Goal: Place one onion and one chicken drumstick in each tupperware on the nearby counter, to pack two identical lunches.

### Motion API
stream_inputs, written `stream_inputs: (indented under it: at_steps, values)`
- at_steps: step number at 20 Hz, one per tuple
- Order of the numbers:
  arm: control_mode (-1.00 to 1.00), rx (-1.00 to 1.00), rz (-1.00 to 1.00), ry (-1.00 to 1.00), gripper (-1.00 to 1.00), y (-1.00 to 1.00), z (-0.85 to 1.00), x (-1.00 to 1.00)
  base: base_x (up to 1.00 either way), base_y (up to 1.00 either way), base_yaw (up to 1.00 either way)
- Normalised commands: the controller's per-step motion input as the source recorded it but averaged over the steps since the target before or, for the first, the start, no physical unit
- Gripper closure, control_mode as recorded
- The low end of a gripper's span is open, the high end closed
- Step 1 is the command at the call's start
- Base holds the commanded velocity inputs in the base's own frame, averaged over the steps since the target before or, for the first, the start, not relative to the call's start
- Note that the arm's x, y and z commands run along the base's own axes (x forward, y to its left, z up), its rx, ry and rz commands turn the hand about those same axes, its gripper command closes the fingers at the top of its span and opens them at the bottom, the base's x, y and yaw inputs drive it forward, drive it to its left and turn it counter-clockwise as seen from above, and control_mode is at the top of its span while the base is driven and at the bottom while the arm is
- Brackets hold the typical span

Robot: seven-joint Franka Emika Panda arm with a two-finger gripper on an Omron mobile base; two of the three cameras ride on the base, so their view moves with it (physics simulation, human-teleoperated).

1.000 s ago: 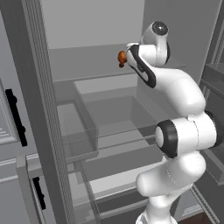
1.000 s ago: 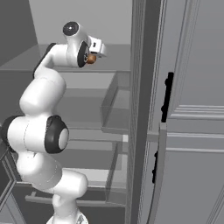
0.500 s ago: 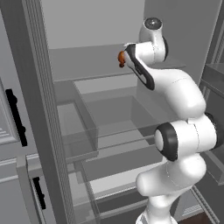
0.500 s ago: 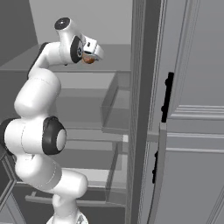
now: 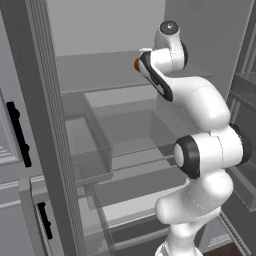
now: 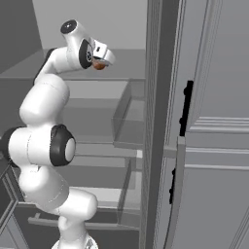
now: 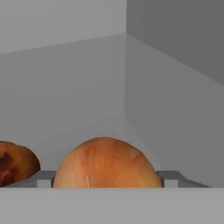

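One onion (image 5: 136, 64) peeks out as a small orange spot at the left of the hand (image 5: 141, 61) in the left base view, high up over the top shelf (image 5: 100, 75) of an open fridge; the white arm (image 5: 200, 150) rises from the lower right and bends back toward that shelf, and clear drawers (image 5: 95, 145) sit on the lower levels, with the fridge door (image 5: 15, 150) and its black handle at the left. In the right base view the hand (image 6: 103, 57) sits at the upper left, tilted down to the right, with the onion (image 6: 99, 65) tucked just under it, above the same shelf (image 6: 116, 68); a grey door (image 6: 214, 146) fills the right. In the hand view the onion (image 7: 105, 164) sits centred and near between the two finger tips (image 7: 169, 177), which seem to touch its sides, so the hand looks clamped on it; a darker, browner rounded thing (image 7: 15, 164) lies just left of it, and the grey fridge corner (image 7: 125, 74) lies far behind.
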Motion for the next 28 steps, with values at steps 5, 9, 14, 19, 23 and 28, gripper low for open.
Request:
stream_inputs:
  at_steps: [5,9,14,19,23,28]
  values:
    - [-1.0,0.0,-0.16,-0.01,1.0,-0.04,-0.6,-0.69,0.0,0.0,0.0]
    - [-1.0,0.03,-0.12,-0.27,1.0,-0.05,-0.21,-1.0,0.0,0.0,0.0]
    - [-1.0,0.06,-0.04,-0.15,1.0,0.0,0.0,-1.0,0.0,0.0,0.0]
    - [-1.0,0.08,0.0,0.0,1.0,-0.01,0.06,-1.0,0.0,0.0,0.0]
    - [-1.0,0.01,0.16,0.0,1.0,-0.01,-0.09,-1.0,0.0,0.0,0.0]
    - [-1.0,0.0,0.44,0.0,1.0,0.02,-0.29,-1.0,0.0,0.0,0.0]
